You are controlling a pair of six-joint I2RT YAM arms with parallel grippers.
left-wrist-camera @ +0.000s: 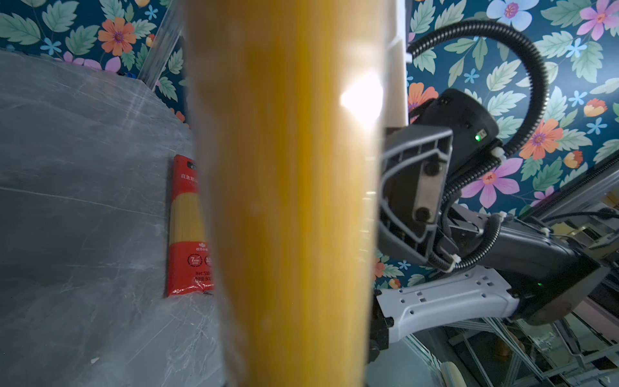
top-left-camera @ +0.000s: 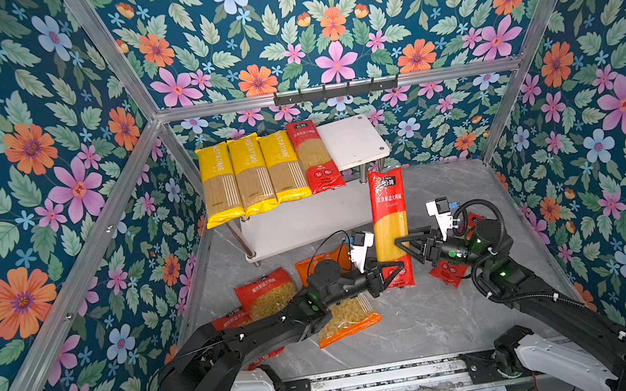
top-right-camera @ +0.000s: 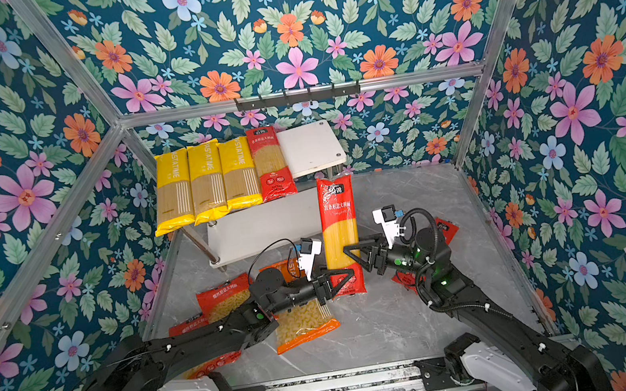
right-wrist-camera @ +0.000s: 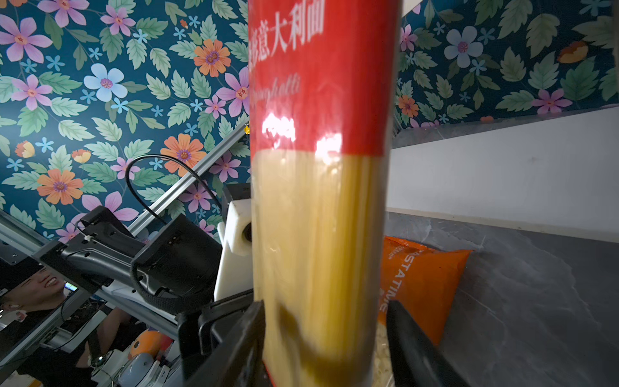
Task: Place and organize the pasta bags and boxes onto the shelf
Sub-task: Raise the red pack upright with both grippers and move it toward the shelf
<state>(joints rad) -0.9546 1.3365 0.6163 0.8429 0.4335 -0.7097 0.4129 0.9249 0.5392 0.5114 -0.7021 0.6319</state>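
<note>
L gripper [top-left-camera: 397, 273] clamped on lower end of red spaghetti pack [top-left-camera: 388, 210], upright just in front of shelf [top-left-camera: 353, 140], by its right end. R gripper [top-left-camera: 404, 251] jaws spread, astride same pack.

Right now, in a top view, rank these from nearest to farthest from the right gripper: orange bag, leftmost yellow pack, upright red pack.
From the right gripper:
1. Upright red pack, standing between its open jaws.
2. Orange bag, lying to its left.
3. Leftmost yellow pack, back left on the shelf.
</note>
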